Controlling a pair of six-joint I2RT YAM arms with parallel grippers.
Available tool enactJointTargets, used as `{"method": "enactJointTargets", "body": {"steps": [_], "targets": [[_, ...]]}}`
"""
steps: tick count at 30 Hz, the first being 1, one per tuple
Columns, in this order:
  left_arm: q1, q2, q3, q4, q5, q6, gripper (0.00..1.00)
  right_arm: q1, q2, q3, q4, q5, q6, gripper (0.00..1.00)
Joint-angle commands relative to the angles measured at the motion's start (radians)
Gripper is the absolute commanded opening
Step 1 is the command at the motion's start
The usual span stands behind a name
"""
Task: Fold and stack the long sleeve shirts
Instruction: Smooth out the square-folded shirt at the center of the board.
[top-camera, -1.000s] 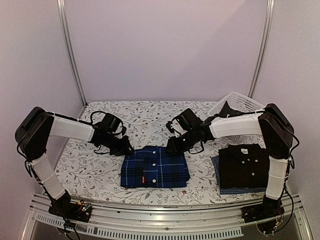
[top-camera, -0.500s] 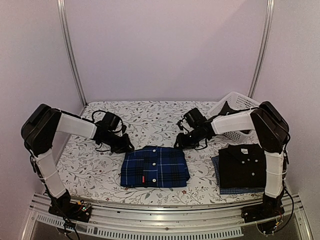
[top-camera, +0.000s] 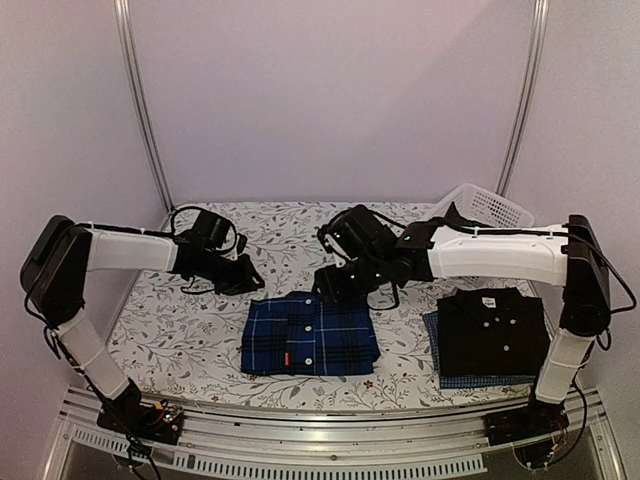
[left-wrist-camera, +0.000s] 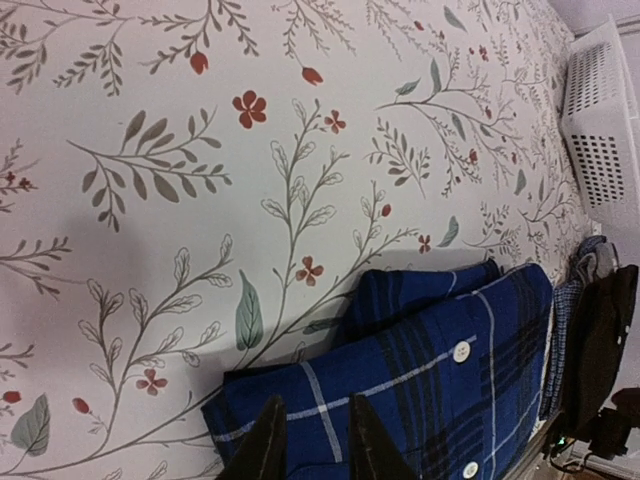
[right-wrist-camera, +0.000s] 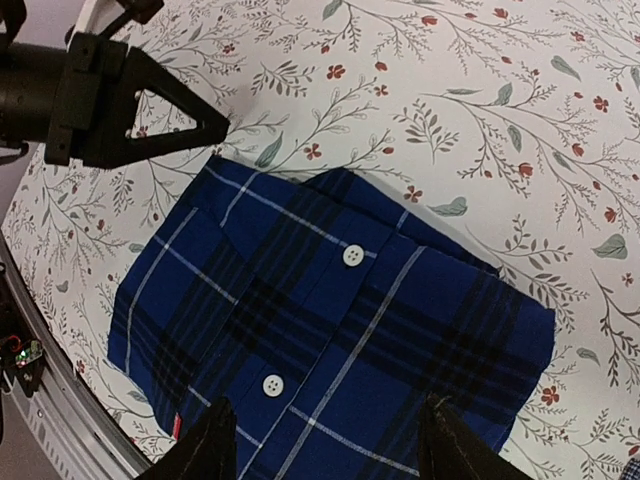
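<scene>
The dark blue plaid shirt (top-camera: 310, 335) lies folded at the front middle of the floral table. It also shows in the left wrist view (left-wrist-camera: 450, 380) and the right wrist view (right-wrist-camera: 330, 300). My left gripper (top-camera: 250, 279) (left-wrist-camera: 315, 405) hovers at the shirt's far left corner with its fingers a little apart and holding nothing. My right gripper (top-camera: 326, 285) (right-wrist-camera: 327, 405) is part open and empty above the shirt's far edge. The plain black shirt (top-camera: 490, 325) lies folded on top of the fine blue check shirt (top-camera: 452, 379) at the front right.
A white lattice basket (top-camera: 487, 205) (left-wrist-camera: 600, 130) stands at the back right with dark cloth at its near corner. The metal frame rail (top-camera: 320, 425) runs along the table's front edge. Upright frame posts (top-camera: 140, 110) stand at the back corners.
My right arm drew back off the plaid shirt, then stretched left, and its gripper now hangs over the shirt's far edge. My left gripper drew back a little from the shirt's corner.
</scene>
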Motion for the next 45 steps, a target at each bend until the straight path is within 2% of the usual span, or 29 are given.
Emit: {"method": "enactJointTargets", "body": {"steps": [1, 11, 15, 19, 23, 28, 36, 45], "targets": [[0.014, -0.072, 0.002, -0.041, 0.017, 0.010, 0.22, 0.081, 0.044, 0.029, -0.124, 0.080, 0.057, 0.61], [0.000, -0.240, -0.147, 0.038, 0.207, -0.068, 0.22, 0.184, 0.222, 0.155, -0.231, 0.141, 0.238, 0.65], [-0.058, -0.263, -0.193, 0.069, 0.288, -0.090, 0.23, 0.201, 0.276, 0.161, -0.234, 0.154, 0.303, 0.69], [-0.129, -0.223, -0.238, 0.161, 0.332, -0.136, 0.23, 0.213, 0.308, 0.145, -0.208, 0.159, 0.339, 0.73], [-0.184, -0.165, -0.253, 0.207, 0.280, -0.156, 0.23, 0.221, 0.325, 0.125, -0.187, 0.158, 0.362, 0.78], [-0.193, -0.089, -0.283, 0.209, 0.158, -0.148, 0.23, 0.226, 0.299, 0.112, -0.181, 0.173, 0.344, 0.81], [-0.207, -0.024, -0.294, 0.251, 0.115, -0.169, 0.23, 0.259, 0.132, 0.005, -0.181, 0.242, 0.319, 0.81], [-0.221, -0.010, -0.273, 0.202, 0.080, -0.171, 0.23, 0.296, 0.195, -0.093, -0.162, 0.218, 0.370, 0.78]]}}
